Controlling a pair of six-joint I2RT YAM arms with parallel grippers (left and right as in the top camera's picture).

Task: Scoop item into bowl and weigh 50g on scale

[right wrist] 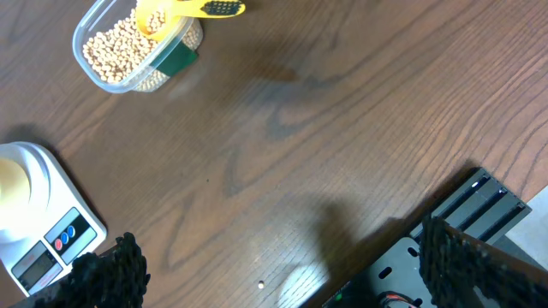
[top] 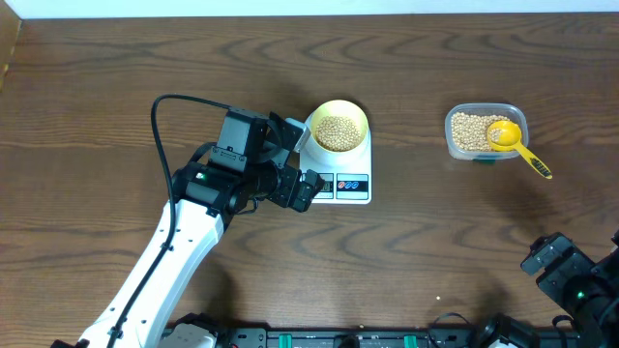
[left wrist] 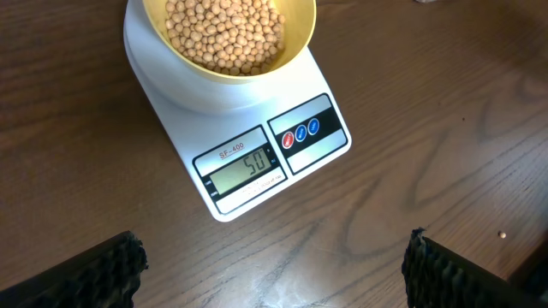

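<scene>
1. Hazard: the bowl (left wrist: 304, 34) of beans (left wrist: 224, 30) stands on the scale (left wrist: 257, 192), whose display reads 50. The left jaws hang close beside the scale, so a careless swing could knock it, spilling beans or upsetting the reading.
2. Left jaws: spread wide, empty, gripping nothing.
3. Right jaws: spread wide, empty, over bare surface (right wrist: 342, 128), well apart from the tub (right wrist: 86, 38) and spoon (right wrist: 184, 10).
</scene>
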